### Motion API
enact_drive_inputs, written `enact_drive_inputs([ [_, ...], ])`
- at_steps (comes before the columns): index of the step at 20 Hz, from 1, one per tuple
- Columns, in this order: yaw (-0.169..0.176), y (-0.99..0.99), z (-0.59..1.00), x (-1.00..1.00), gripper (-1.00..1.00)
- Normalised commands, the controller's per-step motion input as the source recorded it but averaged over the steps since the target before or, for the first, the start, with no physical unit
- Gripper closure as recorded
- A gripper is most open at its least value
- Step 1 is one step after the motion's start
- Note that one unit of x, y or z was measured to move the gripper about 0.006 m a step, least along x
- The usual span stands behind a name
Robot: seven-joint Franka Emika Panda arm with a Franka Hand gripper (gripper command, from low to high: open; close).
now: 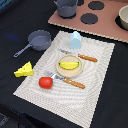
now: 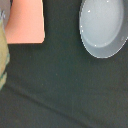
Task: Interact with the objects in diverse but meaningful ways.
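No arm visible; wrist camera overlooks the frying pan (image 2: 103, 26) (claw open).

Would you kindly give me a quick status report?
Gripper not in view. Banana on plate, frying pan off the mat. Nothing blocking.

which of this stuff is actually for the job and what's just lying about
For the job: cheese wedge, banana, red ball, carton, frying pan.

Lying about: plate, knife, fork, placemat, grey pot.
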Motion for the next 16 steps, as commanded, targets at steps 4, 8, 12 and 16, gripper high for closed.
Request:
enact_drive_inputs([
  [4,-0.014,-0.54,-0.1,0.96,-1.0],
  [8,-0.027,-0.52,-0.06,0.94,-1.0],
  [12,-0.009,-0.62,-0.13,0.8,-1.0],
  [16,0.0,-0.76,-0.15,0.84,-1.0],
])
